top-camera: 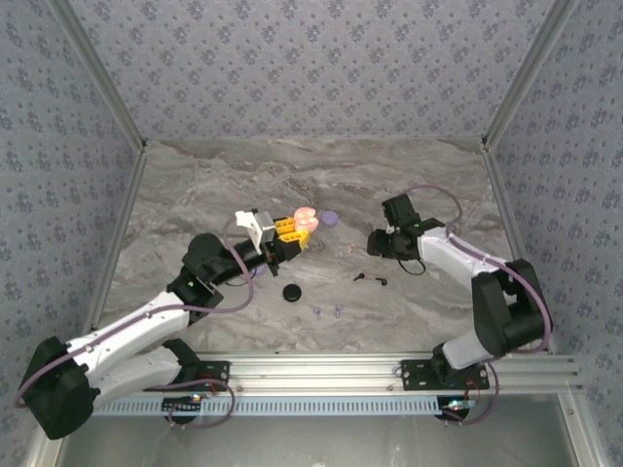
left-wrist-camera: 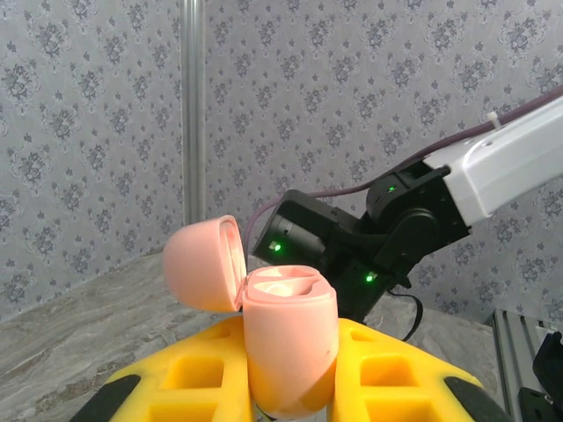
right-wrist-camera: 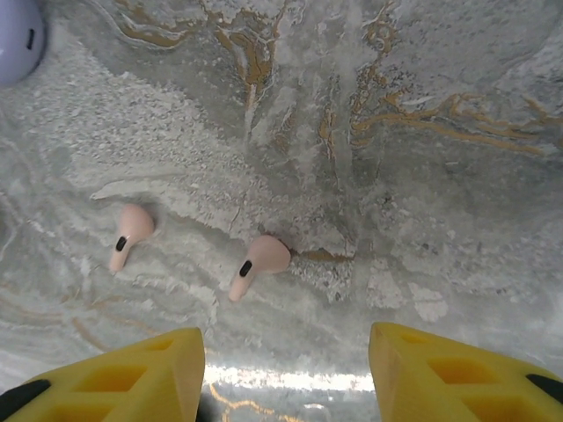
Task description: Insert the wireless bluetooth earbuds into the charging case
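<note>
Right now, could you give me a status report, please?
Left gripper shut on open pink case. Right gripper open above two pink earbuds on table. Lavender case aside.

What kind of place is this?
Probably a robot test booth: grey floral-papered panel walls box in a marble-patterned tabletop, and two white robot arms are bolted to a silver metal rail.

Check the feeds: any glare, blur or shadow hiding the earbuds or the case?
Right wrist view: a bright glare strip on the table near the bottom edge, clear of the two pink earbuds, both sharp with soft shadows. Left wrist view: the open pink case is evenly lit, no glare. Top view: even light, but the black earbuds look tiny.
</note>
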`<action>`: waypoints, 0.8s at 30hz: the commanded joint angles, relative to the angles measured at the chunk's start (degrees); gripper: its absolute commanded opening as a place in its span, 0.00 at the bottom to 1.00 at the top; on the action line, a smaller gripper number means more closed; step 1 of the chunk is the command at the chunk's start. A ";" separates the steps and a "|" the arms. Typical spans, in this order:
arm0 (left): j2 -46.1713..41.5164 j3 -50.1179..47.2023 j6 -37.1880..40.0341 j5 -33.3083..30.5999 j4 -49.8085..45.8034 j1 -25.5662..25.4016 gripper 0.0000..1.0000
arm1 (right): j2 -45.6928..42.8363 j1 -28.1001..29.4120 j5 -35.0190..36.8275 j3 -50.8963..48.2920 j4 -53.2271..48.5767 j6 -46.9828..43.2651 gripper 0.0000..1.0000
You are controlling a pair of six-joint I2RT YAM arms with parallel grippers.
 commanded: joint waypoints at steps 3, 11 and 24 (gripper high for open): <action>-0.95 0.02 0.79 -0.69 0.41 -0.46 0.00 | 5.05 1.15 1.24 4.08 1.54 1.82 0.52; -1.21 0.33 1.17 -0.86 -0.53 -0.50 0.00 | 10.40 2.66 4.60 7.09 0.47 3.23 0.48; -1.16 0.77 1.76 -1.40 -1.54 -0.50 0.00 | 14.86 4.21 6.68 8.84 -1.65 5.09 0.44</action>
